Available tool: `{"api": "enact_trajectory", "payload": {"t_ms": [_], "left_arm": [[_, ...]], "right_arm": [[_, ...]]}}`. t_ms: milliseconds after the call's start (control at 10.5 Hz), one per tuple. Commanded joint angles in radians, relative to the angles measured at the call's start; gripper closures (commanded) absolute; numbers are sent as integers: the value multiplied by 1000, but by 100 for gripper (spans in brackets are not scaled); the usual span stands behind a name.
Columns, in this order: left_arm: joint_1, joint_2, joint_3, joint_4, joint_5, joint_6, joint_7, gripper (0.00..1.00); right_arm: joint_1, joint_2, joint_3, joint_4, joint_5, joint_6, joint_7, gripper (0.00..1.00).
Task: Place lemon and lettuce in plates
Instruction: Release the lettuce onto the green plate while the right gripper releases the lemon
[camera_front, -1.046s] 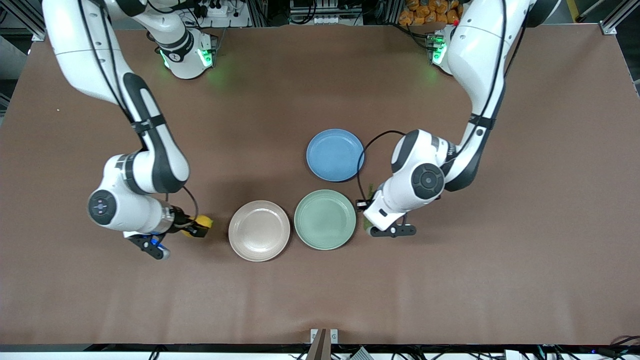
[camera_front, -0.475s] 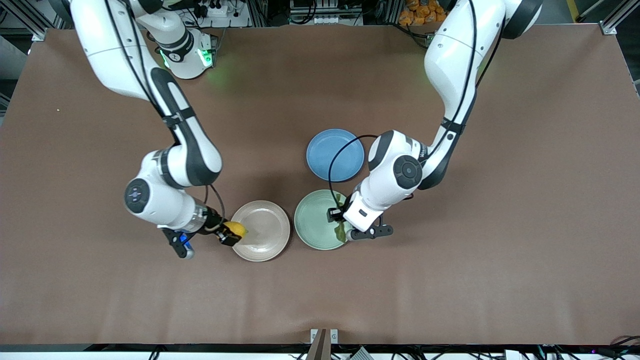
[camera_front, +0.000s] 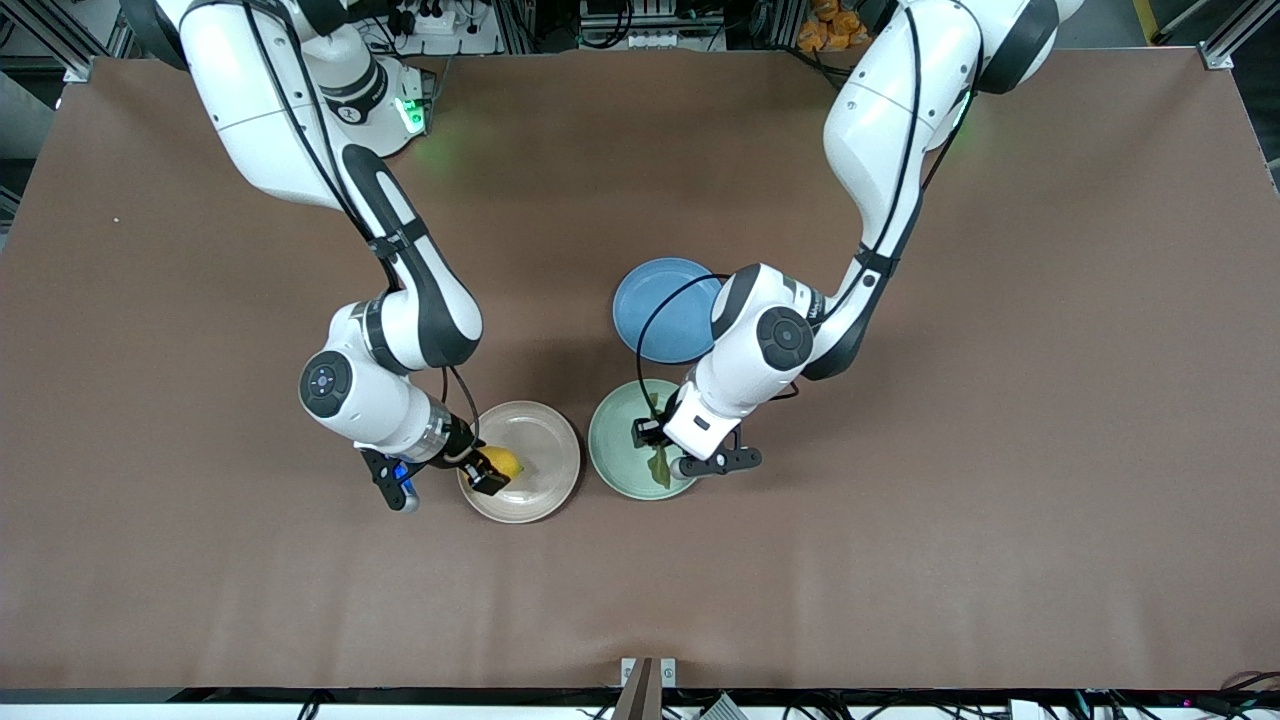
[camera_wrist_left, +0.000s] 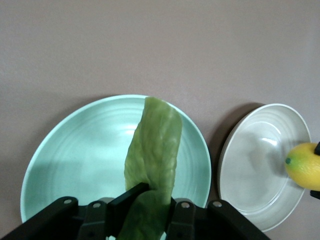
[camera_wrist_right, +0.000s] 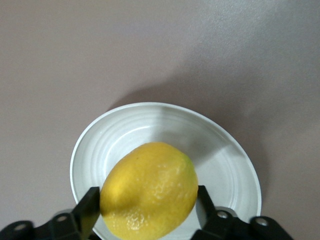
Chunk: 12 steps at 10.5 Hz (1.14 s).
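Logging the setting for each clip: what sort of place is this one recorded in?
Most likely a robotics lab bench, not a kitchen: two white arms are mounted along one brown-covered table, with aluminium framing and cables at its edge. The only tableware is three plain plates for a lemon and lettuce.

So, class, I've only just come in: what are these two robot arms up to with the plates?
Each arm is bringing food to a plate. The right gripper holds the lemon between its fingers over the beige-pink plate. The left gripper is shut on the lettuce, which hangs over the mint green plate. Neither item has been let go yet. A blue plate, farther from the front camera, holds nothing.
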Motion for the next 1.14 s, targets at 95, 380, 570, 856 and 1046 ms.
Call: {"api": "enact_trajectory", "payload": {"t_ms": [95, 380, 570, 856, 1046], "left_arm": [[-16, 17, 6, 28, -22, 8, -18, 55], [-10, 6, 7, 26, -22, -4, -21, 17], [-8, 3, 7, 28, -20, -21, -21, 15], [-5, -14, 15, 28, -14, -100, -20, 16], [5, -26, 21, 31, -6, -183, -14, 16]], "right_arm": [[10, 13, -9, 12, -29, 4, 11, 0], [3, 7, -11, -5, -124, -6, -22, 0], [-25, 2, -11, -19, -251, -29, -89, 0], [-88, -28, -9, -15, -255, -164, -325, 0], [-105, -42, -11, -19, -259, -189, -418, 0]]}}
